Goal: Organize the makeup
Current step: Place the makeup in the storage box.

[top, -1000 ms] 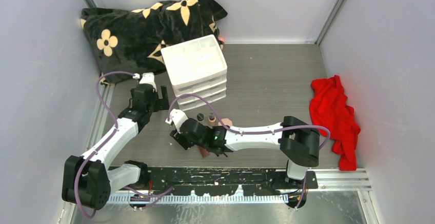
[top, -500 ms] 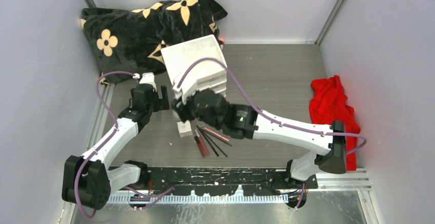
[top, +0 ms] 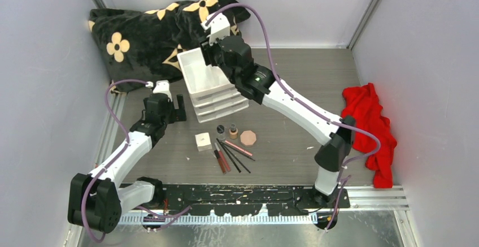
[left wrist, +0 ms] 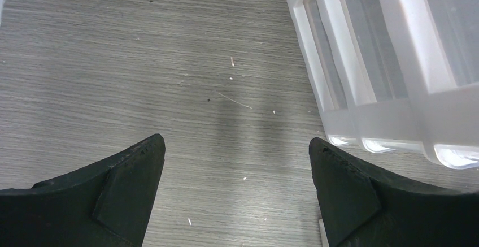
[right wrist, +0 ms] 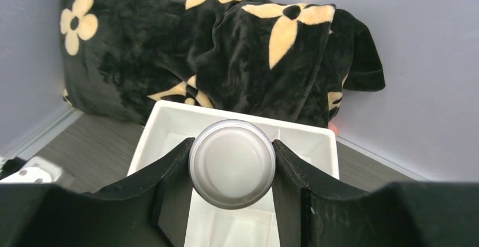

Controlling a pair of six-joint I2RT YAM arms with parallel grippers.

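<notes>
My right gripper point(top: 210, 55) is shut on the white bottle point(right wrist: 232, 170), whose round cap shows between the jaws. It holds the bottle over the open top tray point(right wrist: 169, 111) of the white drawer unit point(top: 217, 97). On the table in front of the unit lie a white square box point(top: 203, 141), a dark-capped bottle point(top: 221, 131), a tan bottle point(top: 233, 130), a pink octagonal compact point(top: 248, 138), red and pink tubes point(top: 220, 159) and thin black pencils point(top: 234, 157). My left gripper point(top: 179, 107) is open and empty above the table point(left wrist: 237, 162), just left of the drawer unit point(left wrist: 367, 77).
A black pillow with tan flowers point(top: 152, 29) lies against the back wall behind the drawer unit and shows in the right wrist view point(right wrist: 226, 49). A red cloth point(top: 367, 128) lies at the right wall. Grey walls close in the table on three sides.
My right arm rose from the front of the table with the white bottle and swung back over the drawer unit's top tray. The makeup it had covered now shows. The left arm has not moved.
</notes>
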